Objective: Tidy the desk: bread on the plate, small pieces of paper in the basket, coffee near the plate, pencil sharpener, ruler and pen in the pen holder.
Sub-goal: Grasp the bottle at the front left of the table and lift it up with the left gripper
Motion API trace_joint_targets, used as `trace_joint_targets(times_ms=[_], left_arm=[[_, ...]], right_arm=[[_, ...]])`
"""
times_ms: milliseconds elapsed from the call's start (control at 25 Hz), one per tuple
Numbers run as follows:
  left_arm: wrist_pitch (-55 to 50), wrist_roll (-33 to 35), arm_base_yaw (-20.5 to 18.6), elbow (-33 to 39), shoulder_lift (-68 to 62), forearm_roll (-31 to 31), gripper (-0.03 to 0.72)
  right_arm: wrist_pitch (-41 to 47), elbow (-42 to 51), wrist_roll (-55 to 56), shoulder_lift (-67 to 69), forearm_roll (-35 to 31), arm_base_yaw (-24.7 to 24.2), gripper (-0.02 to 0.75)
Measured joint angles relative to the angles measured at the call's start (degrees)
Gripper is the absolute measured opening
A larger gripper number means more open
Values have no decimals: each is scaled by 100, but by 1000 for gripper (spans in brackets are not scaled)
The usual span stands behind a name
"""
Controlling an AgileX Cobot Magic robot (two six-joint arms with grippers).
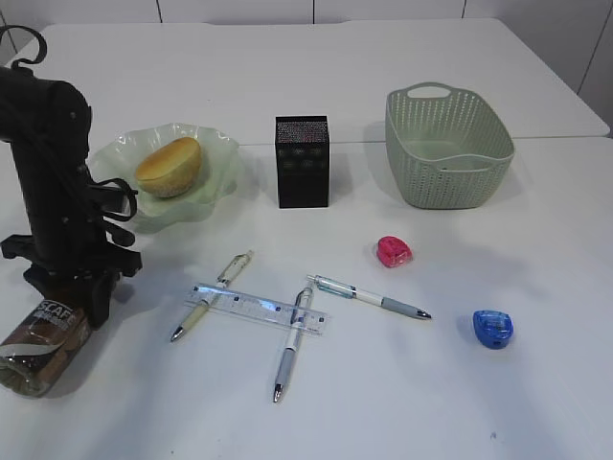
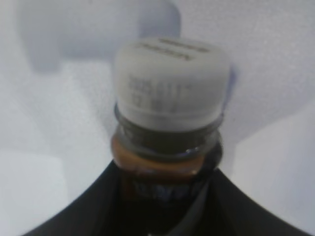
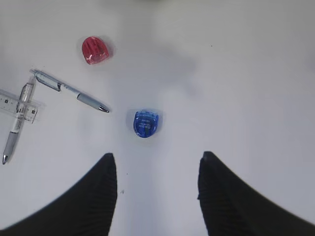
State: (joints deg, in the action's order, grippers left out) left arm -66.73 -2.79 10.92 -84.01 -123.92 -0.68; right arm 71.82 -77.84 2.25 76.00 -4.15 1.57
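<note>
The coffee (image 1: 40,347) lies on its side at the desk's (image 1: 402,412) front left, and my left gripper (image 1: 72,297) is shut on it from above; its white cap (image 2: 170,98) fills the left wrist view between the black fingers (image 2: 74,211). The bread (image 1: 170,166) sits on the plate (image 1: 222,144). A ruler (image 1: 257,307) lies across two pens, with a third pen to its right. My right gripper (image 3: 156,162) hangs open above a blue pencil sharpener (image 3: 146,123). The small pieces of paper are out of view.
The pen holder (image 1: 303,161) stands at the middle back, with the basket (image 1: 431,177) to its right. A pink pencil sharpener (image 1: 394,251) lies in front of the basket and the blue one (image 1: 492,328) nearer the front right.
</note>
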Motion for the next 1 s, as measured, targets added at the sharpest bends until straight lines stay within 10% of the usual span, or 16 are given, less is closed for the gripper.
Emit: trace_joint_targets(times_ms=[1000], left_arm=[[1736,0,0,963,3063,-209,274]], right_arm=[[0,0,0,-4,0,0,426]])
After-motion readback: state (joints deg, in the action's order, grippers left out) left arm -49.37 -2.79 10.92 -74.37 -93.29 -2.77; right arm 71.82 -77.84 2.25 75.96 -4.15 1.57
